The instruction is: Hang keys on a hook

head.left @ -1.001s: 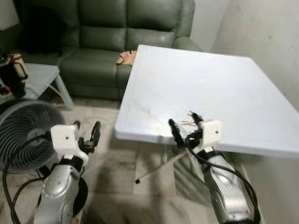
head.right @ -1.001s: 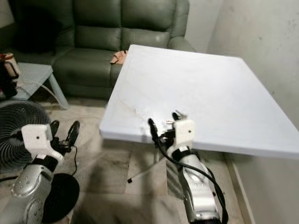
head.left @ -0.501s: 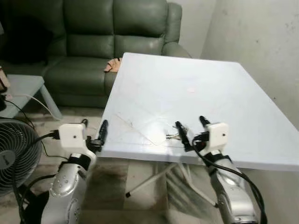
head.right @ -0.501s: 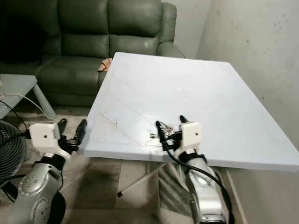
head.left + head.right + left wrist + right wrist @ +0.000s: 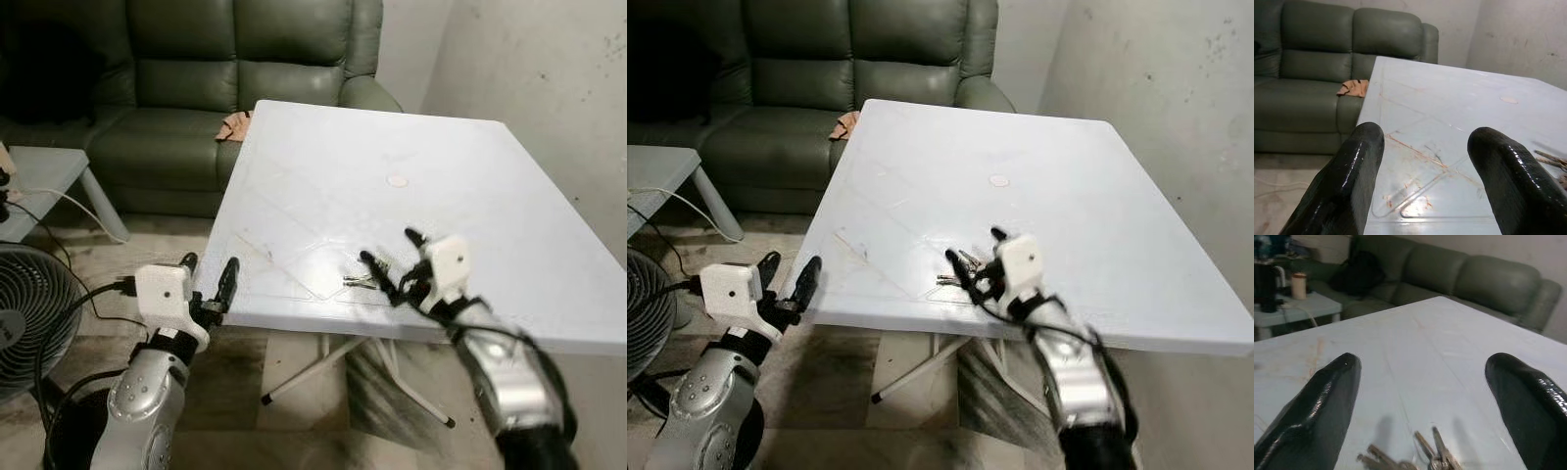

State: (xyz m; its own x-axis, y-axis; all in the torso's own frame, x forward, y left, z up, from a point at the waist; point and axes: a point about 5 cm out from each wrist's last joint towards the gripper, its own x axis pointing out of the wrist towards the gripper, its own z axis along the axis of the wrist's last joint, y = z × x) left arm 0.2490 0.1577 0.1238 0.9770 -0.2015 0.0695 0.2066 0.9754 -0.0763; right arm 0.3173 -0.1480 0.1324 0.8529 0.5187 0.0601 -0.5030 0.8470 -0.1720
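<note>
Jaws spread on my right gripper [image 5: 392, 264], now advanced over small metal keys [image 5: 955, 270] on white plastic table [image 5: 1068, 196]; keys lie flat, pointing toward my left gripper [image 5: 208, 279], likewise spread.

big white folding table [image 5: 470, 196] with reddish scuff lines and a small round mark [image 5: 397, 181] out past the hand. dark green leather sofa [image 5: 196, 78] behind it, some crumpled tan cloth [image 5: 233, 125] on the seat by the table corner. fan [image 5: 24, 313] on the floor way off left, low grey side table [image 5: 44, 166] behind it
</note>
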